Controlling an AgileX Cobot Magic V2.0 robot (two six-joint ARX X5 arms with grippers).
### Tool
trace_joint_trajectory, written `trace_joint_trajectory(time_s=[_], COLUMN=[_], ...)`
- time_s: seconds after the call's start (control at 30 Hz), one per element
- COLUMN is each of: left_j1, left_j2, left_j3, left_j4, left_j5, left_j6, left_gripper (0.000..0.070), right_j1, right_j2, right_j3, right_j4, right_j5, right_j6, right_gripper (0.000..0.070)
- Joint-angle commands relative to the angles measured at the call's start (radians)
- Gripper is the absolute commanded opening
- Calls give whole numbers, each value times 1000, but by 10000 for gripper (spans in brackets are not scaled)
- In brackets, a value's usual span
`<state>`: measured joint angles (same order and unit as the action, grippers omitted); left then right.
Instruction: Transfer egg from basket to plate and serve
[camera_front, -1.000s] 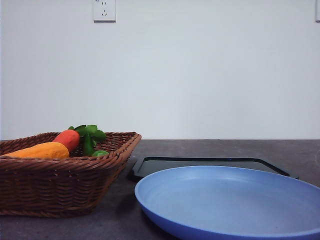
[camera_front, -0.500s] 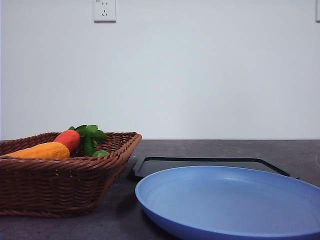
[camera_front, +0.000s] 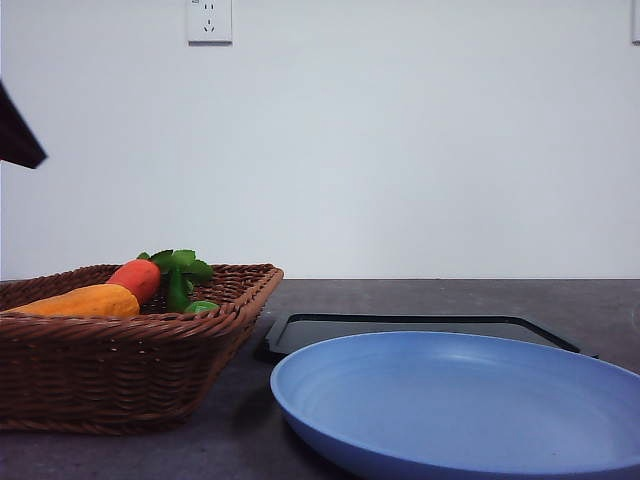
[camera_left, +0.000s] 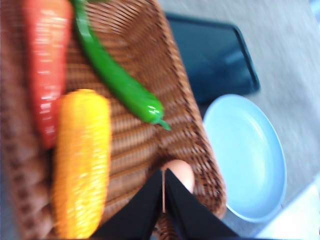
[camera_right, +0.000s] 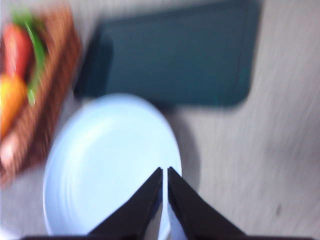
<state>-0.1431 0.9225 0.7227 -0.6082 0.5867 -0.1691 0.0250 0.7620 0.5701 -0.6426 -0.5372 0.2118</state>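
- Broadly, a plain white wall (camera_front: 400, 150) closes off the room behind everything, with a white socket (camera_front: 208, 20) high up on it toward the left.
- Below it runs the dark grey surface (camera_front: 420, 298), matte and faintly speckled, meeting the wall in a straight line.
- On the left side of the surface stands the basket (camera_front: 120, 370), brown wicker with sloped sides.
- Just to its right, near the front edge, sits the light-blue plate (camera_front: 460, 400); the wrist views show it beside the basket's corner, but whether the two touch I cannot tell.
- Behind the plate lies a flat black tray (camera_front: 420, 328).
- Inside the basket are a yellow corn cob (camera_left: 82, 160), a red-orange carrot (camera_left: 45, 65) and a long green pepper (camera_left: 120, 82).
- The egg (camera_left: 179, 172) lies in the basket, in the corner nearest the plate, against the woven wall.
- The left gripper (camera_left: 164, 192) hangs over that corner, its jaws pressed together with a thin slit between them, their tips in front of the egg and holding nothing.
- The right gripper (camera_right: 164, 195) is over the plate's edge, its picture blurred, its jaws likewise pressed together and empty.
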Motion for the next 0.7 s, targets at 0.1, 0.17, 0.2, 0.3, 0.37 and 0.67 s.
trace_joint_trajectory(time_s=[0.1,0.17,0.2,0.3,0.37,0.67], left_j1=[-46,-62,-68,-83,-91,-114], left_j2=[36,39,39,39,39,39], left_j3=[20,20,20,20,20,20], left_j4=[27,45,54,80,98,156], left_j5=[19,19,19,19,19,19], left_j6=[24,20,18,14,-8,-34], left_gripper=[174,254,278,295,295,295], right_j1=[8,22,28,49,71,167], right_j2=[121,168,189,253,295,484], right_j3=[16,16,16,16,16,16], right_j4=[-48,-55,-54,-40,-21,107], right_j5=[-51,-47,-47,-46,-46,-39], right_j6=[-43,-43,-43,-44,-42,-10], right_gripper=[103,212,252,269,269,260])
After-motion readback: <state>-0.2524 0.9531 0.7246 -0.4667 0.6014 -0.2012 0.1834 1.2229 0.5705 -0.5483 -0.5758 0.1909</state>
